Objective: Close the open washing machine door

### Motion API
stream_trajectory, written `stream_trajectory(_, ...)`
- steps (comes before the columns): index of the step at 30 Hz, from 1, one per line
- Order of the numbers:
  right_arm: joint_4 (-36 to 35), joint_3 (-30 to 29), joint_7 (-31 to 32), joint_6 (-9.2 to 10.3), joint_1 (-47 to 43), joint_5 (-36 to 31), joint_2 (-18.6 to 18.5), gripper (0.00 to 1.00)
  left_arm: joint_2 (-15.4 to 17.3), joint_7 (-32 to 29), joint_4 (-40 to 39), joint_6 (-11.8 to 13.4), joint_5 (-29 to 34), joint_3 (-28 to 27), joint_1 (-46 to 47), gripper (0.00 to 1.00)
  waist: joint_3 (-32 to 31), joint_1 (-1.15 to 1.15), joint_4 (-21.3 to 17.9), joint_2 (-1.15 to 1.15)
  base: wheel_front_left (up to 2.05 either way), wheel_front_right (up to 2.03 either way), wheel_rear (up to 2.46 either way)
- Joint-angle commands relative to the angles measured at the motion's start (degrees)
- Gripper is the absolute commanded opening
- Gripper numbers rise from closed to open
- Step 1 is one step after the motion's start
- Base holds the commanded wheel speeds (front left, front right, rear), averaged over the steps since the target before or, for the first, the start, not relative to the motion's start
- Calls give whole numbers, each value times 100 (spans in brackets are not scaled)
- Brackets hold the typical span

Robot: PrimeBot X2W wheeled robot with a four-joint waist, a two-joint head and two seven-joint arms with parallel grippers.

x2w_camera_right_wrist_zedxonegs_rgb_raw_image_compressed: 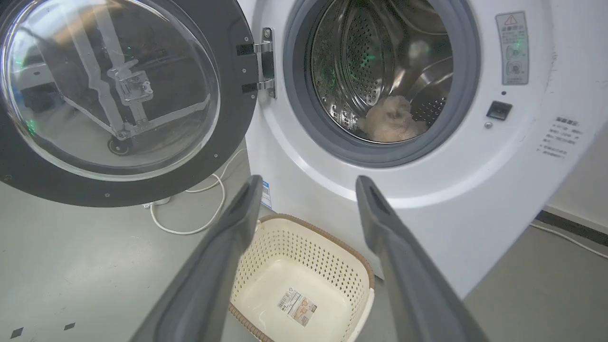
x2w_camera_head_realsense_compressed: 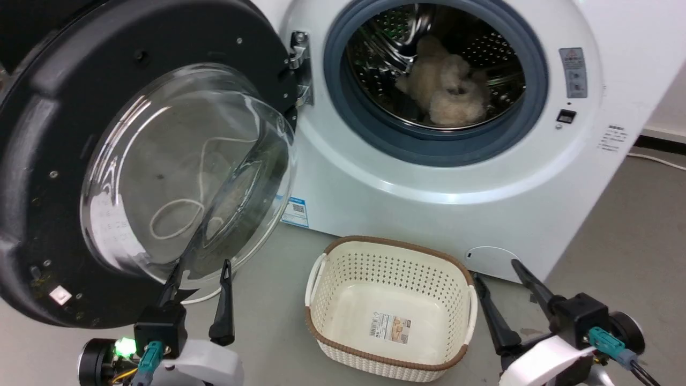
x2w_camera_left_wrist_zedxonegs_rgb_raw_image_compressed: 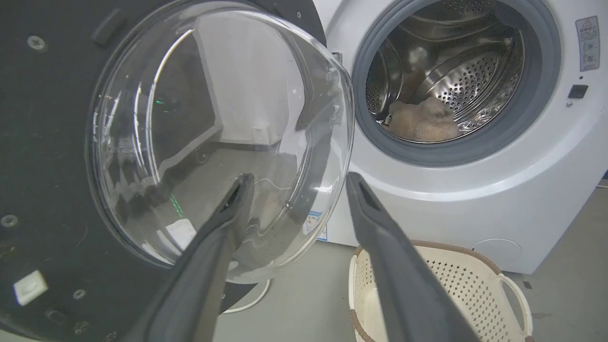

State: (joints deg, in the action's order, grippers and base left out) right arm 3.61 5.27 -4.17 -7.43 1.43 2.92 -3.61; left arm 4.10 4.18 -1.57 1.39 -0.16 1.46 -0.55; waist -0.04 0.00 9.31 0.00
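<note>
Left hand [x2w_camera_head_realsense_compressed: 201,268], spread and empty, hovers close beside the open washing machine door [x2w_camera_head_realsense_compressed: 43,134].

Washing machine door [x2w_camera_head_realsense_compressed: 43,177] hangs wide open on the L. Its glass bowl [x2w_camera_head_realsense_compressed: 182,171] bulges out twd the robot, just ahead of the L gripper [x2w_camera_head_realsense_compressed: 203,265]; contact can't be told. Basket [x2w_camera_head_realsense_compressed: 394,245] sits on the floor [x2w_camera_head_realsense_compressed: 616,225] below the drum mouth [x2w_camera_head_realsense_compressed: 482,53], betw. both grippers, near the machine front [x2w_camera_head_realsense_compressed: 386,187]. Mouth itself is unblocked. Bare floor lies open R of the R gripper [x2w_camera_head_realsense_compressed: 496,269]. White cable [x2w_camera_right_wrist_zedxonegs_rgb_raw_image_compressed: 190,232] loops under the door.
</note>
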Motion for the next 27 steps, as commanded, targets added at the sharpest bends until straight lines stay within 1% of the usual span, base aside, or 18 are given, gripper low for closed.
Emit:
stream_trajectory(1,56,69,-57,-2,108,55,-61,100,20,69,-44,38,-9,-2,-105,100,13,0,53,0,-1,-1,-1)
stream_trajectory(15,299,380,-234,-2,250,225,-180,100,43,236,-173,179,-14,19,-235,100,21,0,392,0,-7,-7,-7)
stream_trajectory(16,332,430,-271,-3,260,252,-199,100,55,272,-188,199,-22,22,-260,100,27,0,467,0,0,0,0)
stream_trajectory(27,444,602,-404,-3,279,347,-250,100,89,403,-258,269,-38,43,-333,100,43,0,741,0,0,0,0)
